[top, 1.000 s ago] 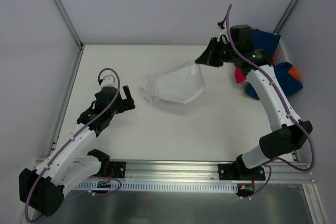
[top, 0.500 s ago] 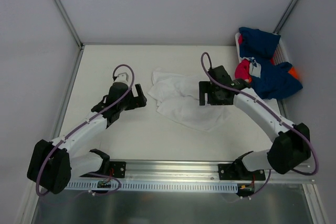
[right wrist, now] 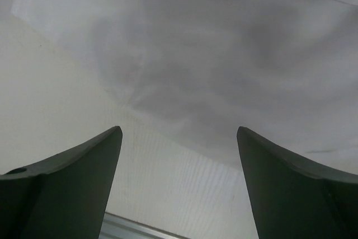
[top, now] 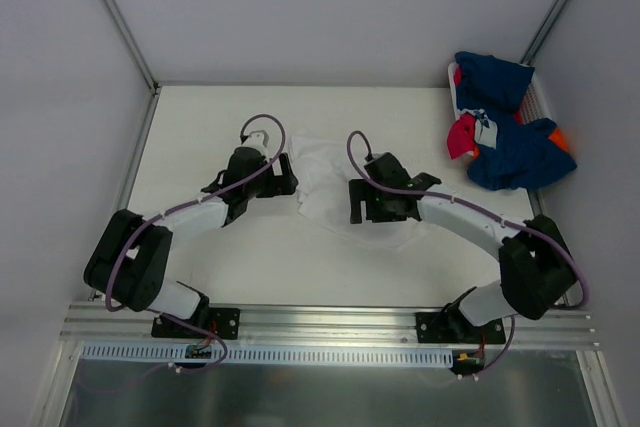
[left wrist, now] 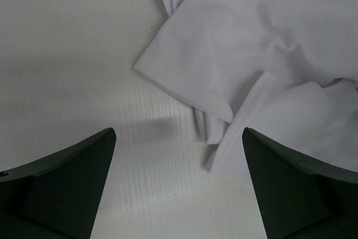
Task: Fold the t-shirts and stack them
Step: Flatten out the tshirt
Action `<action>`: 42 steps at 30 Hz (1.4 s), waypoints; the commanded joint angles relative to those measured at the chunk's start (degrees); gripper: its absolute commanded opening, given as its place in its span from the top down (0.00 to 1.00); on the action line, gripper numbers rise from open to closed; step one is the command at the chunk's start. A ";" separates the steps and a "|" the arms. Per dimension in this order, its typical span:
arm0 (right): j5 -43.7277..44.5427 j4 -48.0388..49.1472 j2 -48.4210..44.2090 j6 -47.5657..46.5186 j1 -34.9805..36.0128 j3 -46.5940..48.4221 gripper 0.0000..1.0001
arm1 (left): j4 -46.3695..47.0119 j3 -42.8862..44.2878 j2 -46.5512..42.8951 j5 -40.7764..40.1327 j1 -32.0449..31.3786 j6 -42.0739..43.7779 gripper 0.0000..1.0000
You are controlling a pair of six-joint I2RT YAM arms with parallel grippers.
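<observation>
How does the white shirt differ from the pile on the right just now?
The white shirt lies alone in the middle of the table; the pile sits at its far right edge. The white shirt is one plain colour; the pile mixes navy, pinkish-red and a bit of orange. The white shirt is a single garment spread out; the pile is several bunched together. Both are crumpled and unfolded.

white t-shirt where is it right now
In the top view the white t-shirt lies crumpled on the table, the left gripper at its left edge and the right gripper over it, left of the coloured shirts at the back right.
</observation>
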 commanded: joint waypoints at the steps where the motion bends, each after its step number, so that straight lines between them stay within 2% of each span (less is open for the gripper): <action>1: -5.42 7.84 5.21 1.95 1.44 3.23 0.12 | 5.84 4.18 2.56 -1.44 -0.56 2.62 0.01; 7: -6.49 8.20 12.26 2.21 3.12 8.95 0.14 | 7.26 10.59 9.94 -2.85 -0.56 3.68 0.01; 14: -6.67 7.85 12.17 2.57 3.91 9.48 0.14 | 2.08 15.96 19.00 -5.31 -0.47 2.10 0.01; 18: -6.23 7.67 11.29 2.65 4.26 8.87 0.14 | -4.85 19.30 21.47 -8.20 -0.56 -0.27 0.03; 21: -6.06 7.84 10.41 3.00 4.44 8.52 0.14 | -5.40 19.31 21.73 -9.00 -0.56 -0.54 0.04; 23: -5.88 7.93 10.24 3.09 4.35 8.43 0.14 | -4.88 19.31 21.91 -7.78 -0.47 -0.28 0.13; 24: -5.88 7.93 10.32 3.09 4.52 8.43 0.14 | -4.87 19.39 21.99 -7.51 -0.56 -0.28 0.24; 25: -5.88 8.02 10.41 3.27 4.52 8.43 0.14 | -4.70 19.65 22.08 -7.24 -0.56 -0.45 0.43; 27: -6.05 7.93 10.85 3.36 4.79 8.43 0.14 | -4.70 19.74 22.17 -6.80 -0.56 -0.54 0.58; 29: -6.06 7.84 11.38 3.44 4.96 8.34 0.14 | -4.61 20.01 22.43 -6.63 -0.47 -0.54 0.67; 34: -7.55 8.98 14.27 4.76 6.36 8.34 0.14 | -4.70 19.22 22.17 -5.84 -0.56 -1.07 0.81; 36: -7.46 9.42 15.07 5.55 7.68 8.51 0.14 | -4.52 18.78 21.91 -6.18 -0.56 -0.98 0.91; 39: -7.29 8.99 17.09 7.22 9.18 8.87 0.14 | -4.70 18.34 21.47 -6.98 -0.56 -0.46 1.00; 42: -7.02 9.51 19.55 8.63 11.20 8.26 0.15 | -4.61 17.73 20.68 -7.42 -0.47 -0.01 1.00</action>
